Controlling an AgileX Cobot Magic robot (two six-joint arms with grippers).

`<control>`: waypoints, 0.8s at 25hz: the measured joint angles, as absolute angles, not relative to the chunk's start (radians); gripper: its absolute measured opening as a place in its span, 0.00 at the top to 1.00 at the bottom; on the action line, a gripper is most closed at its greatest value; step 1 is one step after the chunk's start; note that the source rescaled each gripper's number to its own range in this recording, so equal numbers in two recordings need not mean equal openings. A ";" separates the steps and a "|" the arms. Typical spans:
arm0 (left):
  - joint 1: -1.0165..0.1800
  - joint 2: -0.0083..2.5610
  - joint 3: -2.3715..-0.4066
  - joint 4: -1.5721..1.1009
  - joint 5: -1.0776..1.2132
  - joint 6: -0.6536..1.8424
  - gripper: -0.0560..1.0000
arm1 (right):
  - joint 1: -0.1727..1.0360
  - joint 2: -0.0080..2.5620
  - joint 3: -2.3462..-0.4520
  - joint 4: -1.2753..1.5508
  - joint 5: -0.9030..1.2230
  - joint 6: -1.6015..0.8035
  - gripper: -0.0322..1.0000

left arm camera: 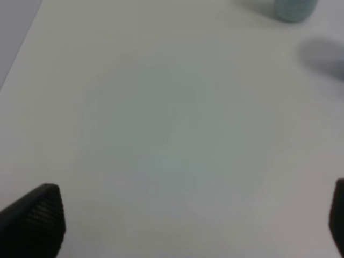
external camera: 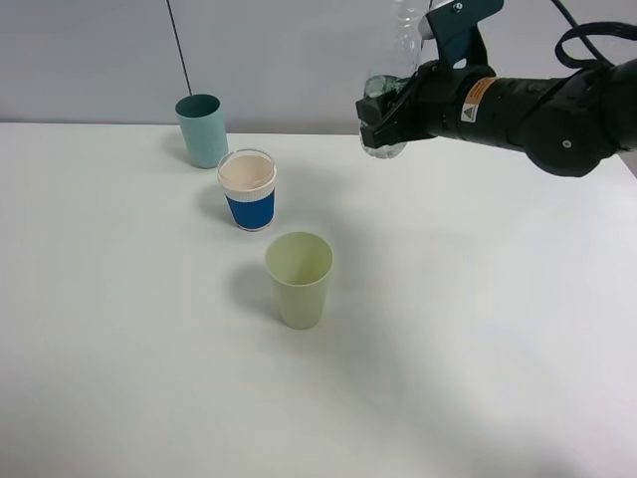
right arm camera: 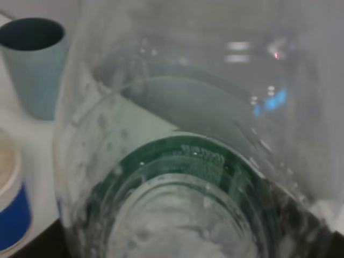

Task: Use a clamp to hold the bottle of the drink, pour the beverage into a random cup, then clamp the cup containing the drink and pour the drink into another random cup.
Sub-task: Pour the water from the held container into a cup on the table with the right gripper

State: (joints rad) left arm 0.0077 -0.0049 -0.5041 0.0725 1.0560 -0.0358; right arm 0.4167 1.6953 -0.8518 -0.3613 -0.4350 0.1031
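Above the table point(external camera: 119, 398), the right clamp point(external camera: 383, 118) has jaws tight on the clear, green-labelled bottle point(external camera: 402, 40) — left clamp point(left arm camera: 185, 223) jaws apart.

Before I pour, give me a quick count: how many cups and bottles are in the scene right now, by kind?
Cups: 3 (teal cup, blue-banded cup, pale green cup)
Bottles: 1 (clear bottle, held up at the right)
Total: 4
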 joint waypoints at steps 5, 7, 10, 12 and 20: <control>0.008 -0.005 -0.504 0.073 1.056 -0.035 0.00 | 0.499 1.694 -0.852 -0.348 -0.357 0.066 0.95; 0.008 -0.005 -0.504 0.073 1.056 -0.034 0.00 | 0.525 1.694 -0.852 -0.346 -0.355 0.051 0.95; 0.008 -0.005 -0.504 0.073 1.056 -0.034 0.00 | 0.546 1.692 -0.852 -0.417 -0.349 0.048 0.95; 0.008 -0.005 -0.504 0.073 1.056 -0.034 0.00 | 0.550 1.691 -0.852 -0.504 -0.331 0.062 0.95; 0.008 -0.005 -0.504 0.073 1.056 -0.033 0.00 | 0.550 1.688 -0.852 -0.980 -0.213 0.237 0.95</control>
State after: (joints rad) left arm 0.0077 -0.0049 -0.5041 0.0725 1.0560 -0.0329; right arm 0.5504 1.6884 -0.8518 -0.9797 -0.2131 0.2365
